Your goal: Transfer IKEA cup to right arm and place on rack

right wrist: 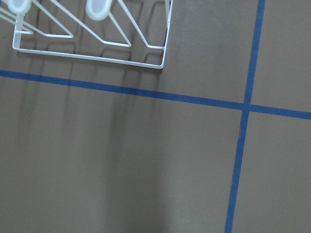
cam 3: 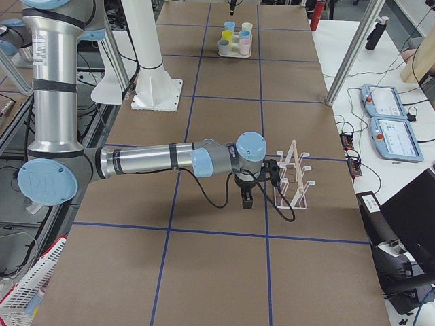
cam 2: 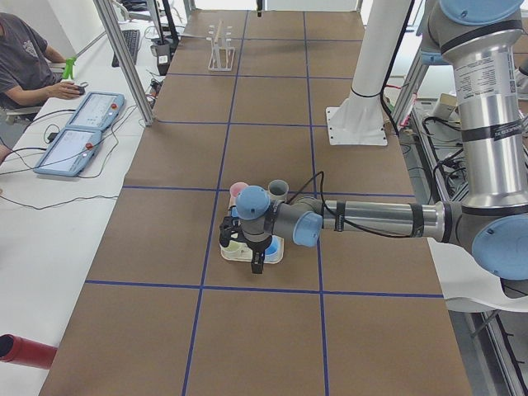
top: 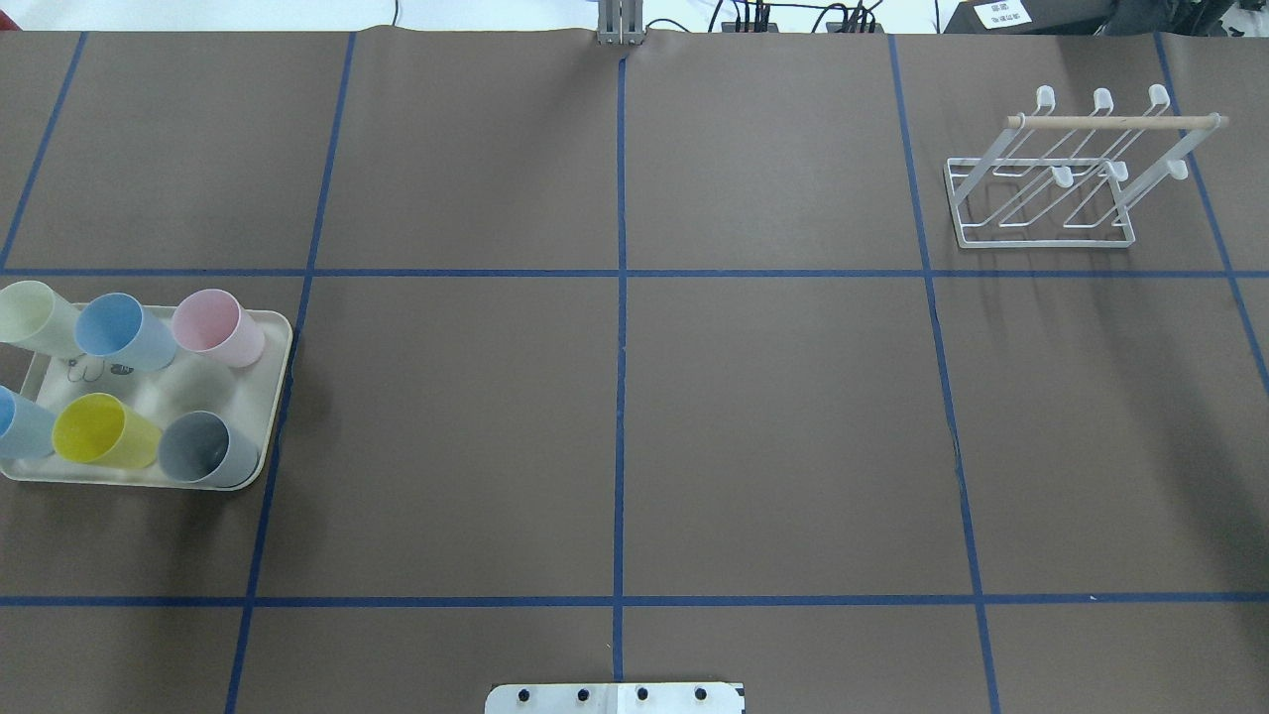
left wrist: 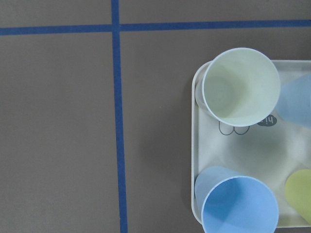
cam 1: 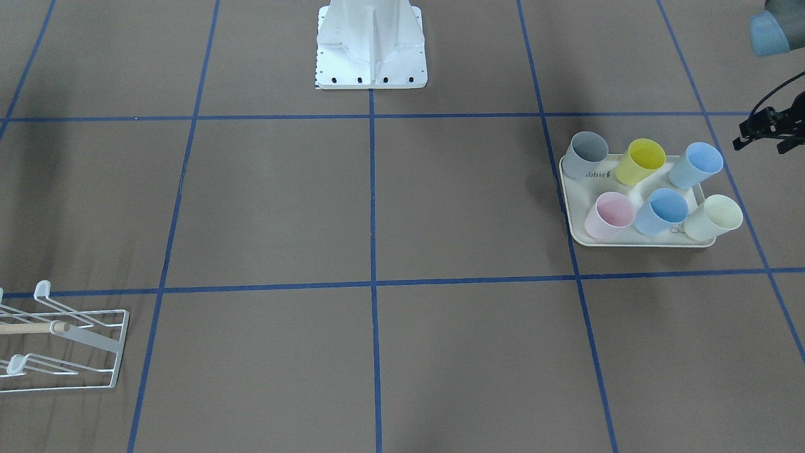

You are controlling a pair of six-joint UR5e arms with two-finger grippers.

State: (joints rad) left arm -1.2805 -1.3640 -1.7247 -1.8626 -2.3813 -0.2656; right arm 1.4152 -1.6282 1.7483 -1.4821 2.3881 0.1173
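Front view: cream tray (cam 1: 565, 196) on the table's left-arm side, six cups upright in it. The row nearer the robot is grey cup (cam 1: 586, 155), yellow cup (cam 1: 641, 161), blue cup (cam 1: 697, 165); the other row is pink cup (cam 1: 610, 214), second blue cup (cam 1: 661, 211), pale cup (cam 1: 714, 218). Left gripper (cam 1: 765, 129) is cut by the frame edge just beside the tray and holds nothing; can't tell how wide its fingers are. Rack (cam 1: 94, 340) with dowel (cam 1: 31, 328) sits at the opposite corner, well apart from the tray. Overhead: no arms in frame, tray at the left edge, rack far right with nothing on its prongs. Left side view: the near arm reaches out low, with the gripper above the tray's near end; a person (cam 2: 25, 58) sits at a side desk. Right side view: right gripper (cam 3: 246, 197) hangs just beside the rack with nothing in it — finger gap can't be judged here. Left wrist: looks down on the pale cup and blue cup, no fingers visible. Right wrist: rack corner and blue tape (right wrist: 243, 145) only — no fingers visible.
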